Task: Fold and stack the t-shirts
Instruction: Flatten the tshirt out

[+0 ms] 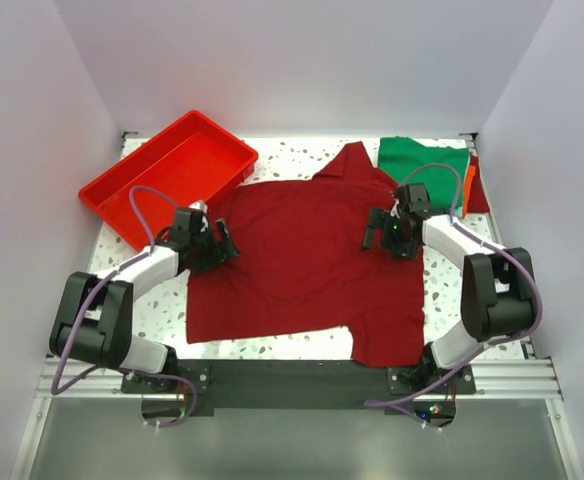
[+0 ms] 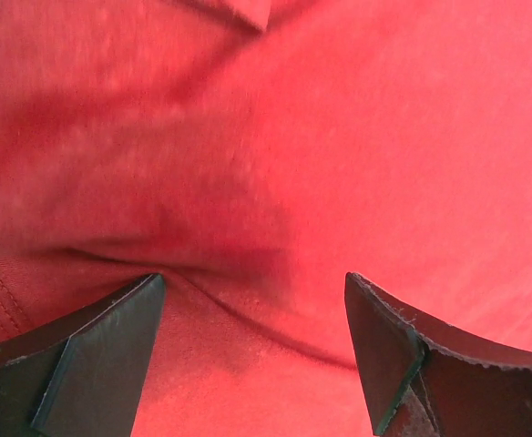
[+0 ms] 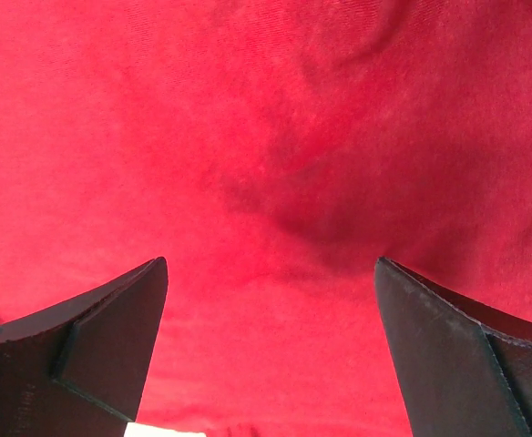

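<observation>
a: maroon t-shirt (image 1: 302,260)?
b: spread flat across the middle of the table (image 1: 162,315).
a: left gripper (image 1: 217,243)?
b: released, jaws wide, low over the shirt's left edge.
a: right gripper (image 1: 377,228)?
b: released as well, low over the right side.
a: green t-shirt (image 1: 422,160)?
b: folded at the far right corner, orange edge (image 1: 469,185) just beside.

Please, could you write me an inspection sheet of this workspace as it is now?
Surface: speckled white table, mostly under cloth.
Job's things: maroon t-shirt spread flat in the middle; green t-shirt folded at the far right, with an orange edge and a red edge beside it.
Clutter: red plastic tray at the far left.
Grippers: left pincer and right pincer both open over the maroon cloth, gripping nothing.
Cables: a purple cable loops along each arm; no snag seen.
Surroundings: plain white walls on three sides.
</observation>
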Tool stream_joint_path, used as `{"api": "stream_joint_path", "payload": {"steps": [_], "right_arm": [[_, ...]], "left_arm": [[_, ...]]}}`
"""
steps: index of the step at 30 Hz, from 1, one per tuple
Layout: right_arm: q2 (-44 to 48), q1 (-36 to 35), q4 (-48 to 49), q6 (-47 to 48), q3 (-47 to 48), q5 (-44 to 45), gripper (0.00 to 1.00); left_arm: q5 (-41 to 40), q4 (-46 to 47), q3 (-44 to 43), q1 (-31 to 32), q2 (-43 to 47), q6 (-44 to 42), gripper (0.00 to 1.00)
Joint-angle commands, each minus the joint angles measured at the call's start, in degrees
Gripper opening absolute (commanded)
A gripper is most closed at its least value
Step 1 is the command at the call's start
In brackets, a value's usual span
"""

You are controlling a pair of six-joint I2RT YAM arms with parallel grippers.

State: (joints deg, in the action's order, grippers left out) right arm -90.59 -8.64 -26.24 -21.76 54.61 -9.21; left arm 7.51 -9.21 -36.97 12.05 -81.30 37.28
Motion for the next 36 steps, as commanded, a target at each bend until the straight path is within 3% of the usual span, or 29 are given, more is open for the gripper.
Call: {"api": "stream_joint_path", "payload": {"steps": [1, 11, 23, 30, 36], "right_arm": [[-2.66, -0.06, 2.51, 1.10, 1.90, 1.30, 0.98], [-10.31, 0.03, 2.95, 1.02, 6.38, 2.88, 0.98], [-17.61, -0.06, 0.05, 1.02, 19.04, 3.32, 0.98], [-12.62, -0.06, -1.09, 0.40, 21.07, 0.60, 0.98], [-5.49, 0.03, -3.72, -0.04, 20.28, 1.13, 0.98]], "left_arm": [[-0.92, -0.10, -2.13, -1.15, -4.38, -1.77, 0.86], [-2.06, -2.39, -10.04, -4.23, -11.86, -5.28, 0.86], [-4.43, -3.79, -20.77, -4.67, -18.46, -12.66, 0.86], [-3.55, -5.11, -23.15, -4.58, -15.21, -13.37, 0.86], [-6.54, -4.49, -20.34, -1.34, -4.86, -16.53, 0.86]]}}
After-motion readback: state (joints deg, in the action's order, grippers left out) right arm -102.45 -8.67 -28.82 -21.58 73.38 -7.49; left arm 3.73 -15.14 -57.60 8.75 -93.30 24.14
